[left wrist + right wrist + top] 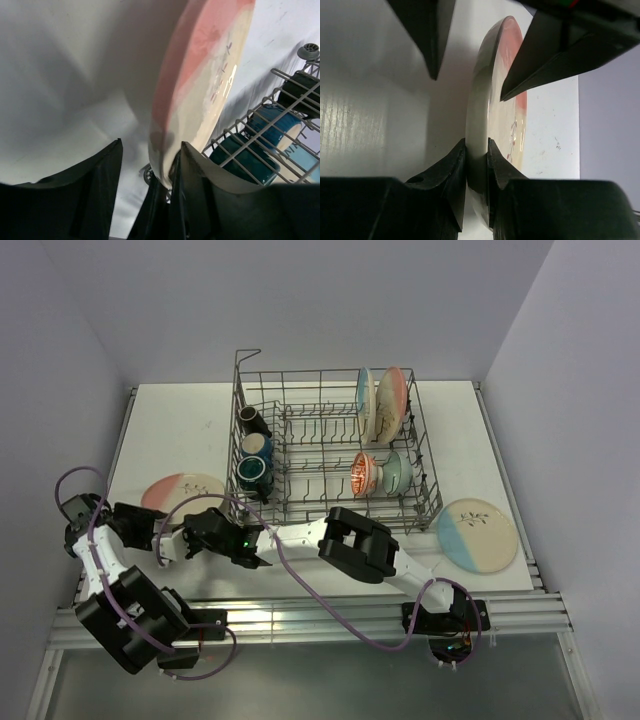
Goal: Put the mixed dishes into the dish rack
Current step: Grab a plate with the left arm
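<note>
The right arm stretches from its base at the near right edge leftward across the table, low in front of the rack (310, 460), its forearm lying almost level. The right gripper (203, 517) (476, 145) has its fingers (455, 170) pressed together on the rim of the pink plate (183, 490) (485, 90), one finger on each face. The left arm rises from its base at the near left, folds back at the elbow near the left wall, and turns its wrist rightward toward the same plate. The left gripper (158, 527) (150, 145) is spread wide, straddling the plate's (200, 75) rim: in the left wrist view one finger (200, 190) touches the rim while the other (100, 190) stands clear of the underside. The pink plate is at the left of the rack, outside it and tilted rather than flat, with its twig face turned up. Inside the rack, two plates (380, 400) stand on edge at the far right, an orange bowl (362, 472) and a green bowl (392, 472) sit just in front of them, and three mugs (255, 447) line the left side. A blue plate (478, 533) lies flat on the table (180, 420) just right of the rack.
</note>
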